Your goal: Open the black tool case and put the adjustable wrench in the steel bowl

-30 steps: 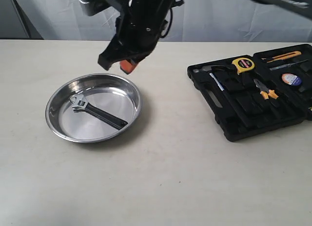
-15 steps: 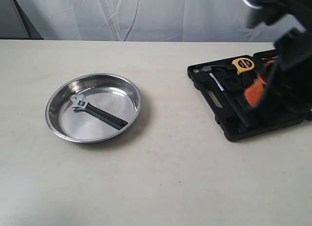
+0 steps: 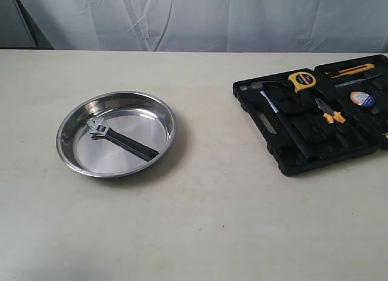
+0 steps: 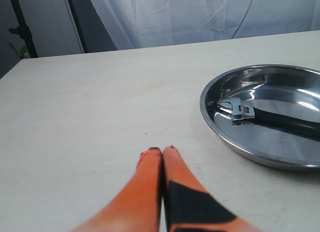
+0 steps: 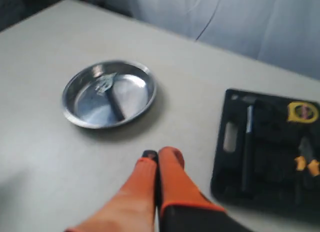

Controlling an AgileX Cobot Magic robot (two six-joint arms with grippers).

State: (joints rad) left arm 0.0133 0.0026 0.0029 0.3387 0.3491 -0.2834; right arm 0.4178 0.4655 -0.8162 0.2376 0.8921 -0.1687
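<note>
1. Since the small adjustable wrench point(image 3: 123, 142), silver jaw head and black handle, lies flat on the bottom of the shallow, shiny round steel bowl point(image 3: 62, 149), I judge the placing step done.
2. In the exterior view its long axis runs on a diagonal. The head points to the far left of the dish and the handle to the near right, all of it inside the rolled rim.
3. The rectangular black moulded plastic tool case point(image 3: 303, 163) lies open on the right of the pale counter point(image 3: 212, 226), well apart from the bowl. A yellow tape measure point(image 3: 302, 80) and orange-handled pliers point(image 3: 330, 115) sit in its slots.
4. Neither arm shows in the exterior view. The left tool point(image 4: 162, 151) has its orange fingers pressed together on nothing, low over bare counter. The bowl is near it, ahead of the tips and off to one side.
5. The right tool point(image 5: 157, 154) is likewise pressed together and empty. It looks down from higher up, with both bowl and case beyond it.
6. I judge the left arm the nearer to the wrench, whose handle lies across that tool's line rather than along it. I see no grasp left to make, only parking both arms.
</note>
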